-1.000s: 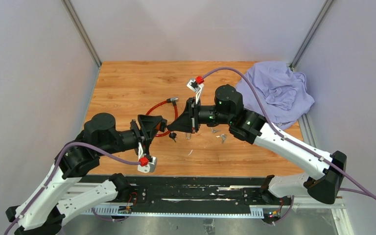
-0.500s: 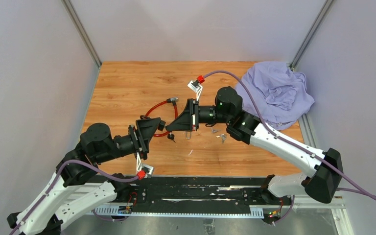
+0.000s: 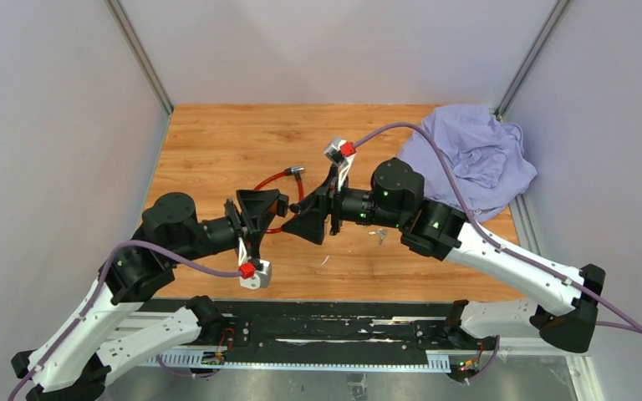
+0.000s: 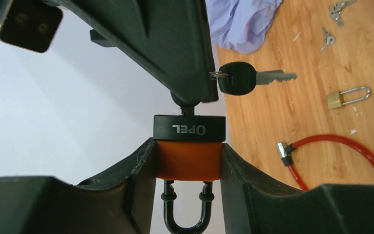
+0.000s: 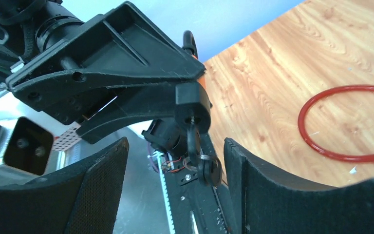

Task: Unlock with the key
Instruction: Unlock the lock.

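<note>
My left gripper is shut on an orange padlock with a black end cap; its black shackle points back toward my wrist. A black-headed key sticks out of the cap. A spare key hangs from it on a ring. My right gripper stands open, its pads either side of the keys and touching neither. From above, the left gripper and the right gripper meet nose to nose above the table's middle.
A red cable lock lies on the wooden table behind the grippers. A small brass padlock and loose keys lie near it. A crumpled purple cloth fills the back right corner. Grey walls close both sides.
My right gripper was shut at the key and has opened. The left arm shifted a little, still holding the padlock.
</note>
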Motion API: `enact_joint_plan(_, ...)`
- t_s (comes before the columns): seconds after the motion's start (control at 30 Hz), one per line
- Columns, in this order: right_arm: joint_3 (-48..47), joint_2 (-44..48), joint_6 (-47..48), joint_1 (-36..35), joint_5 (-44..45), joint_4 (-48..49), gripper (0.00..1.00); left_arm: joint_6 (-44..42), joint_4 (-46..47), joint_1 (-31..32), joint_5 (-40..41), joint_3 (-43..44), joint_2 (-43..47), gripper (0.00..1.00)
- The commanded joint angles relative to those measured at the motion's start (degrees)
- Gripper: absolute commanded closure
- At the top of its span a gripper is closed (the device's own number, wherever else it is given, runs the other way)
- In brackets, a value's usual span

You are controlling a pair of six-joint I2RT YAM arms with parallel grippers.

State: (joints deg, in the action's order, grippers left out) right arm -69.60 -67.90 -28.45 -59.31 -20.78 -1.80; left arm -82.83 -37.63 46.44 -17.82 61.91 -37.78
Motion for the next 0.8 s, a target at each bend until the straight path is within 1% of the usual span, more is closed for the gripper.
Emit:
enact_joint_plan(0.0, -4.0, -2.5, 9.4, -3.9, 9.4, -1.2, 0.29, 8.4, 2.6, 0.5, -1.3, 3.4, -0.8, 1.0)
enact_joint_plan(0.1, -5.0, -3.8, 9.6, -4.4, 10.7, 0.1, 0.28, 8.6, 2.6, 0.5, -1.6, 3.4, -0.7, 1.0)
enact_joint_plan(0.2, -5.6, -4.6, 8.9, -4.4, 12.1, 1.0, 0.31, 8.8, 2.5, 0.5, -1.8, 3.5, -0.5, 1.0)
enact_joint_plan(0.3, -5.6, -5.2, 7.7, -4.4, 12.6, 3.1, 0.36, 8.8, 2.2, 0.5, -1.9, 3.2, -0.3, 1.0)
enact_joint_plan(0.4, -6.0, -6.0, 6.7, -4.4, 12.2, 4.1, 0.45, 8.8, 2.2, 0.5, -2.3, 2.8, -0.1, 1.0)
enact_joint_plan(0.43, -6.2, -6.2, 6.3, -4.4, 12.1, 4.2, 0.47, 8.9, 2.2, 0.5, -2.4, 2.7, 0.0, 1.0)
enact_joint_plan(0.6, -6.7, -7.4, 4.6, -4.4, 10.7, 5.2, 0.48, 8.7, 2.0, 0.5, -2.6, 2.4, 0.3, 1.0)
enact_joint_plan(0.77, -6.5, -8.1, 3.1, -4.4, 10.3, 6.7, 0.46, 8.7, 2.0, 0.5, -2.6, 2.2, 0.6, 1.0)
